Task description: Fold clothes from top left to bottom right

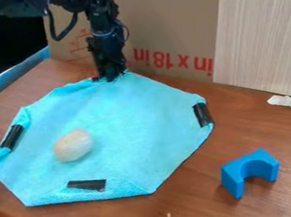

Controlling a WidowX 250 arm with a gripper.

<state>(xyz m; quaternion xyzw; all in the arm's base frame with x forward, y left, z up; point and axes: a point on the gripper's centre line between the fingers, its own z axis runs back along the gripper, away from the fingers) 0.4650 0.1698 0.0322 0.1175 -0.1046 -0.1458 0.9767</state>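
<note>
"Blue cloth (pixel 132 117), where are you? Oh, it lies on the table (pixel 183 216), from right by the pincer (pixel 111 78) out toward us."

"What's closest to us?"

"A blue block (pixel 236 175) with a bite out of it. It's well apart from the pincer, toward us and to the picture's right. A black strip (pixel 87 184) is on the cloth's near edge."

"And next?"

"A pale round lump (pixel 73 145) sits on the cloth, between that strip and the pincer. It may roll when the cloth lifts, so I'd go slow."

"Any more strips?"

"One on the left edge (pixel 12 136) and one on the right edge (pixel 203 114), both nearer us than the pincer."

"Is the pincer pinching?"

"I can't tell if it's spread, pressed together or pinching cloth. It's down at the far edge. I think the job now is to get a good grip there."

"How?"

"Nip just the edge, check it's caught, lift a little, then pull softly toward us, slightly to the left. Don't yank!"

"What's behind the pincer?"

"A big cardboard wall (pixel 164 22). Best not bump it."
</note>
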